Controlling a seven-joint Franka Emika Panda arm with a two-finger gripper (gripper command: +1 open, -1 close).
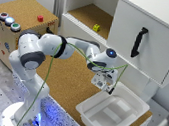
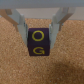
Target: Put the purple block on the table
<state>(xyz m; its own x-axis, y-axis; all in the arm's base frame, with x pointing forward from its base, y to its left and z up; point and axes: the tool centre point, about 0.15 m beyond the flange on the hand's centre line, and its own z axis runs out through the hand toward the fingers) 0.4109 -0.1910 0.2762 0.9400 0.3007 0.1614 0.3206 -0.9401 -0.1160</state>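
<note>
A white robot arm reaches over the cork counter (image 1: 72,81), beside a white tray (image 1: 112,112). Its end effector (image 2: 38,41) grips the purple block (image 2: 38,43) between both fingers (image 2: 21,26), well above the cork in the wrist view.

purple block (image 2: 38,43) w/ yellow "O" on one face, "G" on face below

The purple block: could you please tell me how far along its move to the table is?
Done: the gripper has the purple block between its fingers. In hand: it hangs above the cork table, beside the white tray. Left: lower it, release and withdraw.
</note>
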